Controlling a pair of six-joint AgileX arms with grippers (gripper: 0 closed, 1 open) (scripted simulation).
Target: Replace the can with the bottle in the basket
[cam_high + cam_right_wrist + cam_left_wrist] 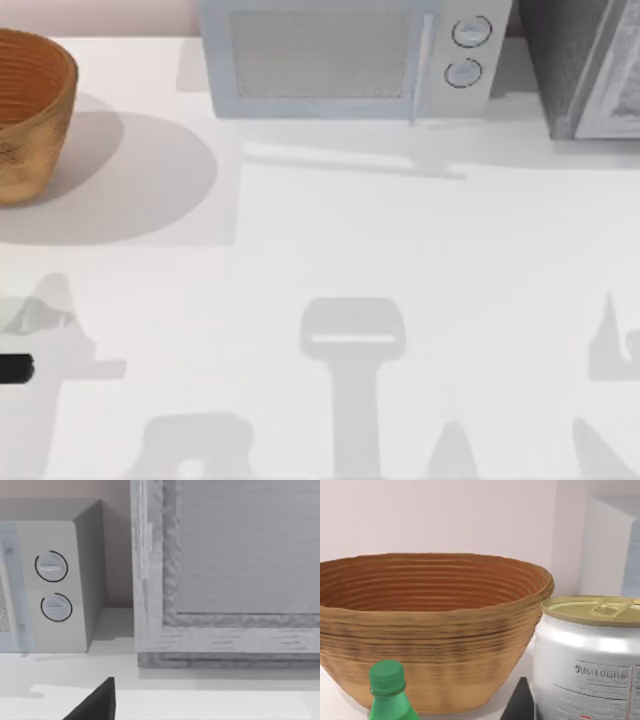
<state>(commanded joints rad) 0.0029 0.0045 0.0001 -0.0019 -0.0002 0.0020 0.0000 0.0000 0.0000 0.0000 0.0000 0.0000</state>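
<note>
The basket (30,110) is sitting at the far left of the white worktop (330,260), close to the back edge and partly cut off by the top view's border. In the left wrist view the basket (430,630) is standing straight ahead of the left end effector, upright, its ribbed sides widening to the rim. A green bottle (390,690) is standing between the left end effector and the basket, only its cap and shoulder rising into sight. The can (590,660) is showing very near the left end effector, beside the basket and outside it, upright with its dull gold top level; whether it is touching the basket I cannot tell. A dark finger (520,705) is poking up next to the can, and whether the left end effector is apart or clamped on anything I cannot tell.

Further right, a grey microwave (350,60) is standing along the back of the worktop, ahead of the right end effector, with a grey cabinet (590,65) just beside it. A single dark fingertip (97,702) is showing in the right wrist view; apart or together, I cannot tell.
</note>
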